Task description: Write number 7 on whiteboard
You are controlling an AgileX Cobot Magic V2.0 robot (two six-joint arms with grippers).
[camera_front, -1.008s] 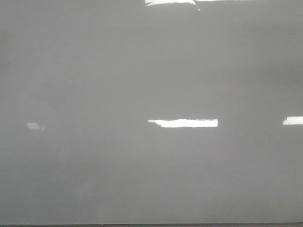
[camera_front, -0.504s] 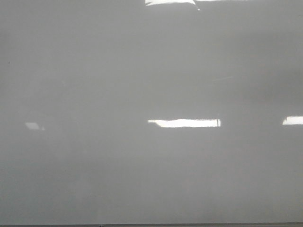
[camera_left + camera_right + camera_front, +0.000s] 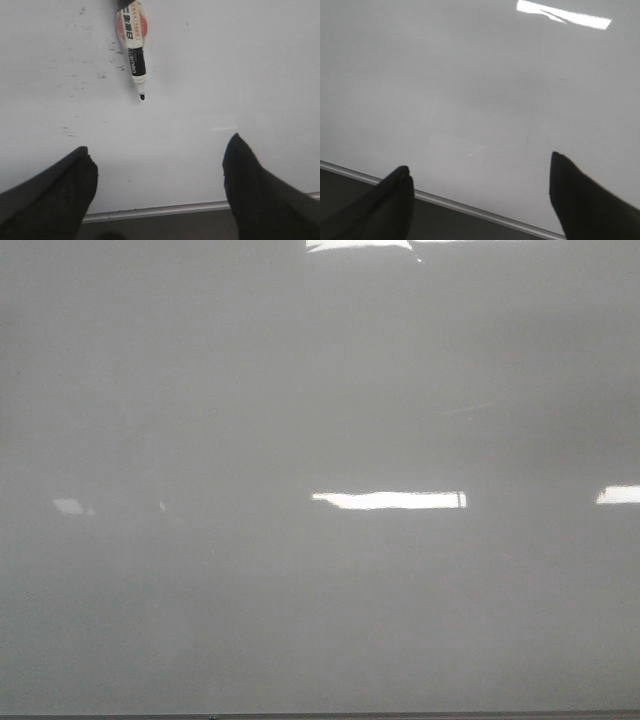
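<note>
We are seeing no arm in the front view, only the glossy pale grey whiteboard (image 3: 300, 390), and no number 7 is showing on it. Our left gripper (image 3: 160, 170) is hanging spread and empty; beyond its fingertips is lying an uncapped black-and-white marker (image 3: 133, 45), its printed characters large enough to read, cut off at the frame edge. Our right gripper (image 3: 480, 175) is likewise gaping, grasping nothing.

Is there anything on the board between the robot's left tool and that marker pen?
No. In the left wrist view, only bare whiteboard lies between the open left tool and the uncapped marker.
</note>
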